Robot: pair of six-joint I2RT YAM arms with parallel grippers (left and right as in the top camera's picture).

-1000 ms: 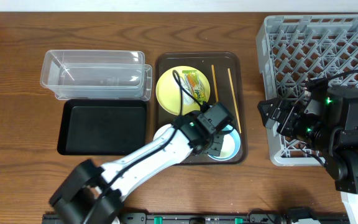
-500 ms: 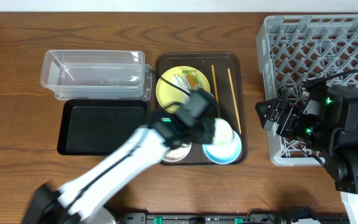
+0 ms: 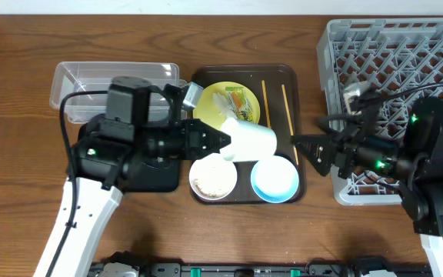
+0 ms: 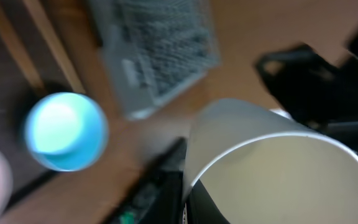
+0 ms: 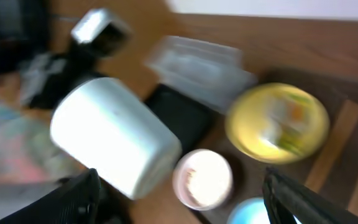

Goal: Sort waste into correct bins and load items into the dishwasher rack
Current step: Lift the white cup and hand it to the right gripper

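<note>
My left gripper (image 3: 220,142) is shut on the small white cup (image 3: 249,141) and holds it on its side above the brown serving tray (image 3: 292,77). The cup fills the left wrist view (image 4: 278,168) and shows in the right wrist view (image 5: 114,137). My right gripper (image 3: 314,150) is open and empty, just right of the cup, its fingers spread (image 5: 191,205). On the tray lie the yellow plate (image 3: 206,111) with the wrapper (image 3: 241,104) and napkin (image 3: 224,101), two chopsticks (image 3: 288,115), the white bowl with rice scraps (image 3: 212,177) and the blue bowl (image 3: 275,179).
The grey dishwasher rack (image 3: 391,46) stands at the right, partly under my right arm. The clear tub (image 3: 98,81) lies at the back left, with the black tray (image 3: 160,177) in front of it, mostly hidden by my left arm.
My left arm has lifted the white cup off the tray and tipped it sideways, mouth to the left. My right gripper has reached left off the rack edge toward the cup.
</note>
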